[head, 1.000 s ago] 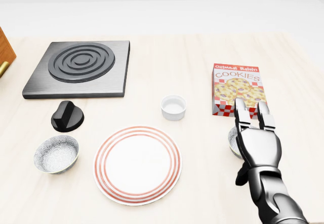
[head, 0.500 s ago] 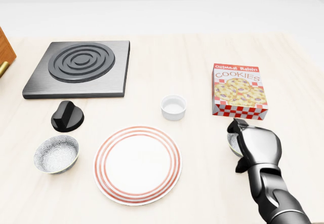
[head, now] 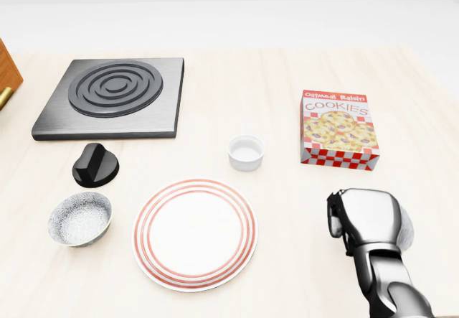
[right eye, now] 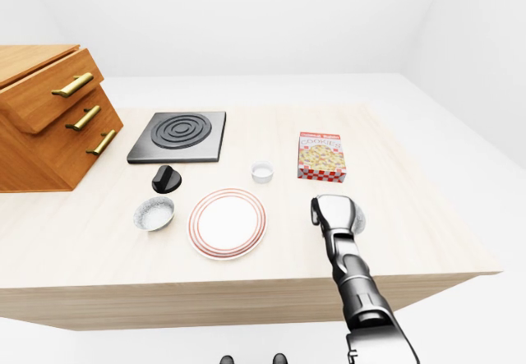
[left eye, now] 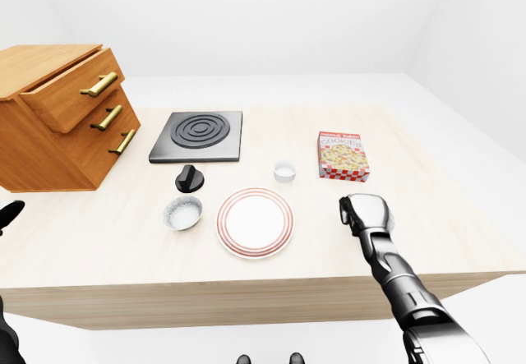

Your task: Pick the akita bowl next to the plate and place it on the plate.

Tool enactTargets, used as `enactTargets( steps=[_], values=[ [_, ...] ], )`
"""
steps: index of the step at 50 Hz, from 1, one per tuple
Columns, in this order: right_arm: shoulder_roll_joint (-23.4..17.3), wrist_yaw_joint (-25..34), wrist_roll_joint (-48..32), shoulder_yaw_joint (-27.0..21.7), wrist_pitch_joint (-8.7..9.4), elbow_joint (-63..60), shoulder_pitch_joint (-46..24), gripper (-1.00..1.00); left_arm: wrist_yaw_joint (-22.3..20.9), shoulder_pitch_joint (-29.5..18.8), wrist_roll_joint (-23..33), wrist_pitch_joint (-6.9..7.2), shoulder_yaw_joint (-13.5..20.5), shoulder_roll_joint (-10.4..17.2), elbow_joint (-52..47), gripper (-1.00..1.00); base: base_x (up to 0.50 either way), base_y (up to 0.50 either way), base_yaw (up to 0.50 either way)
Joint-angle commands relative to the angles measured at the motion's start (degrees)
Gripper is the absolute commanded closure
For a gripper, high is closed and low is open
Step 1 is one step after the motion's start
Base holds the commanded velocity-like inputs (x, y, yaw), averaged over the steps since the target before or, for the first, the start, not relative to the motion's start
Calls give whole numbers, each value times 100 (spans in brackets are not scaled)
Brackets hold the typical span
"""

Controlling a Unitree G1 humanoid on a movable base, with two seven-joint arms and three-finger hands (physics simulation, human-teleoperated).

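A speckled grey akita bowl sits to the right of the red-ringed white plate [head: 194, 232]. My right hand covers most of it, and only the bowl's rim [head: 407, 227] shows past the knuckles. My right hand [head: 344, 221] is shut on this bowl, fingers curled over its left edge. Whether the bowl is off the table I cannot tell. A second, similar speckled bowl [head: 79, 218] stands left of the plate, untouched. My left hand [left eye: 8, 214] is a dark shape at the left edge of the left-eye view, far from everything; its fingers show.
A small white ramekin [head: 246, 152] stands above the plate, a cookie box [head: 338, 129] above my right hand. A black knob [head: 95, 164] and a black stove plate [head: 111, 97] lie at upper left. A wooden drawer cabinet [left eye: 57, 113] stands at the table's left.
My right hand was open above the right bowl. Its fingers then curled shut over the bowl's edge, and the hand has pulled down toward the bottom of the head view.
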Motion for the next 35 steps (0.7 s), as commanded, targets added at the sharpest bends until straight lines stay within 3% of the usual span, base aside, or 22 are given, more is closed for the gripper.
enactTargets(
  steps=[1,6,19,29,35],
  values=[
    [-22,-1,-225,2,239,-526,101,100,9,-6,-12,0,-16,-8,-22,-100,0,0,0],
    [6,-1,-387,-95,333,-1574,380,100,-7,-4,11,0,-39,-25,-6,-100,0,0,0],
    [122,-1,-802,-225,336,-2630,286,100,-36,6,12,0,-40,-36,22,-100,0,0,0],
    [145,-1,-992,-232,245,-3277,210,100,-34,6,20,0,-57,-39,16,-100,0,0,0],
    [229,311,-1164,-218,52,-3907,221,100,-35,9,11,0,-43,-38,10,-100,0,0,0]
  ],
)
